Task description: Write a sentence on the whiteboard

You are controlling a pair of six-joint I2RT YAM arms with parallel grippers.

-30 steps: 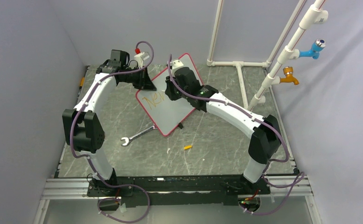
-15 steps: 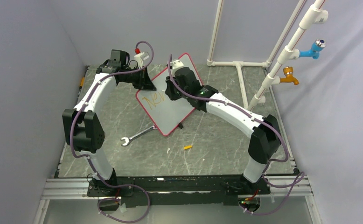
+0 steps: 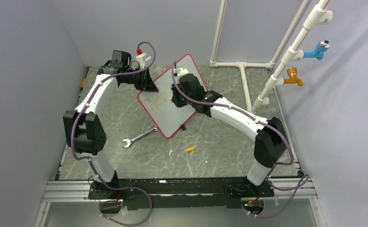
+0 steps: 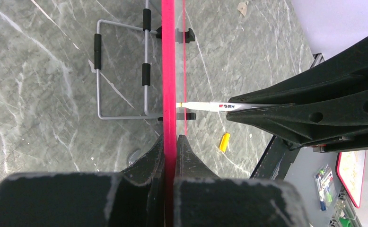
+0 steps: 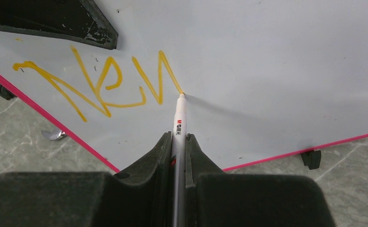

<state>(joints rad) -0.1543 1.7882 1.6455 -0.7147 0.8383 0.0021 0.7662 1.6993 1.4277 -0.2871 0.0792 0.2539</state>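
The white, red-framed whiteboard (image 3: 169,120) sits askew at the far middle of the surface (image 3: 220,142), with orange writing (image 5: 106,85) reading "Ne" and an unfinished "w". The left hand (image 4: 171,140) clamps its edge. The right hand (image 5: 177,137) clamps a marker (image 5: 179,112) whose tip touches the board.

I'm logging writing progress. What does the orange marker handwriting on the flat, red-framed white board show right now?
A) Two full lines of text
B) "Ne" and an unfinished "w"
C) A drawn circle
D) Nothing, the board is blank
B: in the right wrist view the orange marker handwriting on the red-framed whiteboard reads only "Ne" and an unfinished "w", and the tip of the white marker pen sits at the end of the last stroke.
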